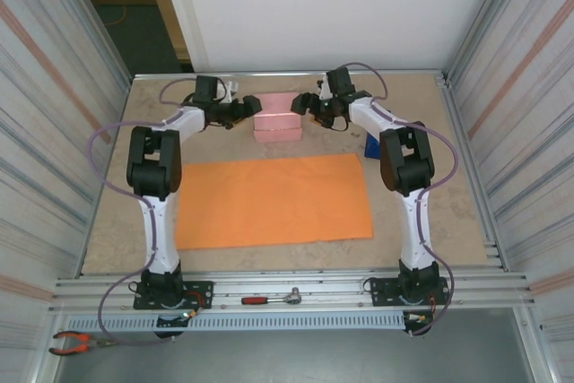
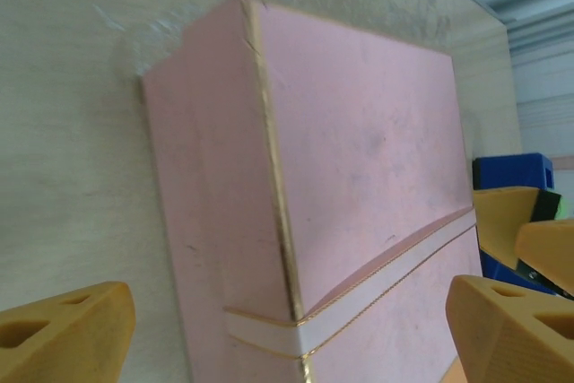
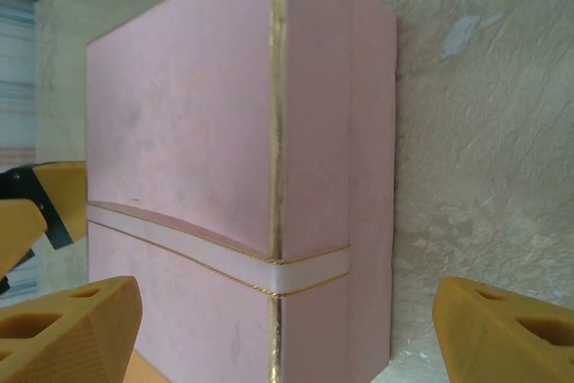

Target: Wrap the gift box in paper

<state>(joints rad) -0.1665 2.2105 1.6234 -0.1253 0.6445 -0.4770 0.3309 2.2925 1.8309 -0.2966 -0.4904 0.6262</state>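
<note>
A: Where do you have the gift box (image 1: 278, 118) right now?

B: On the far part of the table (image 1: 421, 213), just beyond the far long edge of the paper (image 1: 273, 199), apart from it. It sits between my two arms, with the left gripper (image 1: 240, 107) at its left side and the right gripper (image 1: 307, 105) at its right, facing each other across it.

A: Which one is nearer?

B: Neither, as far as I can judge. Both are just beside it. On each wrist camera the box's side wall stands straight ahead between the jaws, with the pale band crossing it.

A: And the jaws?

B: Wide on both, spread broader than the wall they face, with bare table showing past one side. I read no grip on either.

A: So what does the move hang on?

B: The paper lies toward the arm bases from the box, its long axis left to right. I'd say the box has to come nearward onto the sheet's middle.
</note>
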